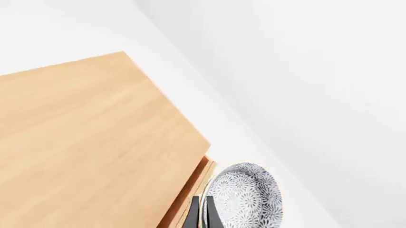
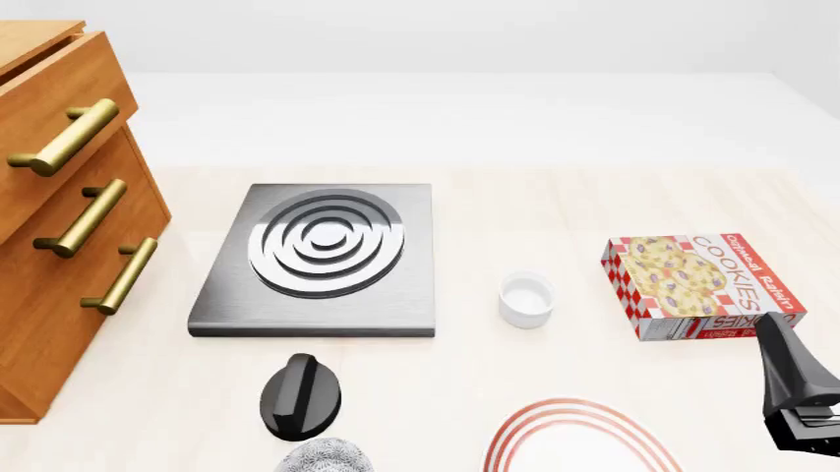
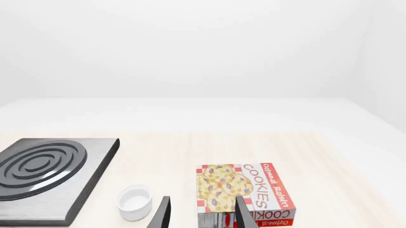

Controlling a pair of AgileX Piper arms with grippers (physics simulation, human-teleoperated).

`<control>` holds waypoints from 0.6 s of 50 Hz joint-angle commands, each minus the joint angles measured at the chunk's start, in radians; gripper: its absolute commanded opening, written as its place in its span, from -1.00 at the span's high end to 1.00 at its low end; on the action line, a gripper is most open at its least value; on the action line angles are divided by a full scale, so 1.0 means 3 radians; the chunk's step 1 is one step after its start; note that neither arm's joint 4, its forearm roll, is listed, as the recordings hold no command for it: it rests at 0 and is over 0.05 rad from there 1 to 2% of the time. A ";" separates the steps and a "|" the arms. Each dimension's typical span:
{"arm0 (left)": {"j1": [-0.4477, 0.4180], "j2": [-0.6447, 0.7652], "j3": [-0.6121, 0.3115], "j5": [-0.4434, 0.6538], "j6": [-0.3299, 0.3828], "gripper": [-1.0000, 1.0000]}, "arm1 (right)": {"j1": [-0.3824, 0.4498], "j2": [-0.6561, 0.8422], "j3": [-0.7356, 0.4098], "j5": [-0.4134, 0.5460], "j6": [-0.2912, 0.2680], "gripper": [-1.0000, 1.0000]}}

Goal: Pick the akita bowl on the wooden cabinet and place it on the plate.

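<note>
Left wrist view: my left tool, fingers nearly together, pinches the rim of the akita bowl; the wooden cabinet top lies just beside it, white walls beyond.

Front view: pale counter; stove slab, white cup, cookie box. The plate lies near my right tool, a speckled bowl edge and black stove knob at the near edge.

Right wrist view: my right tool is spread, empty, before cup and box.
</note>
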 commanded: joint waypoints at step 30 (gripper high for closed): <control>-0.0832 -0.0257 -0.0067 0.0172 -0.0029 1.00 | 0.0000 0.0000 0.0000 0.0000 0.0000 -1.00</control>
